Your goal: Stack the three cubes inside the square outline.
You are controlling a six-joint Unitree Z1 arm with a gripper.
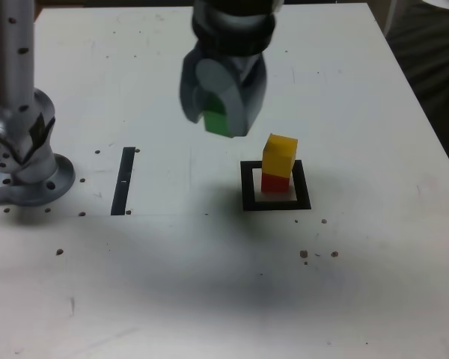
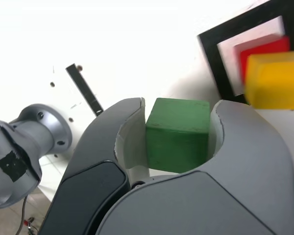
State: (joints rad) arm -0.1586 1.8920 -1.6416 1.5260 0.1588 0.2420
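Item: one grey two-jawed gripper (image 1: 223, 112), raised above the white tabletop (image 1: 135, 284), jaws closed narrowly on a small solid green cube (image 2: 178, 133), which sits squarely between the inner faces with its outer end projecting past the tips. Item: one small solid red cube (image 1: 275, 183), resting on the white centre of the thick black square outline (image 1: 275, 185). Item: one small solid yellow cube (image 1: 279, 155), stacked on the red one and turned slightly against it, so its edges do not line up. The held green cube hangs to the exterior view's left of this two-high stack and well apart from it. Also present: a narrow black strip (image 1: 124, 180) flat on the table and the arm's grey metal base (image 1: 22, 161) at the exterior view's left. Remaining, by judgement: placing green on yellow. Hazards, by judgement: the skewed yellow cube offers an off-square landing face; a low approach from the side could let cube or jaw tips strike the stack and topple it; an off-centre release could tip green off the edge.
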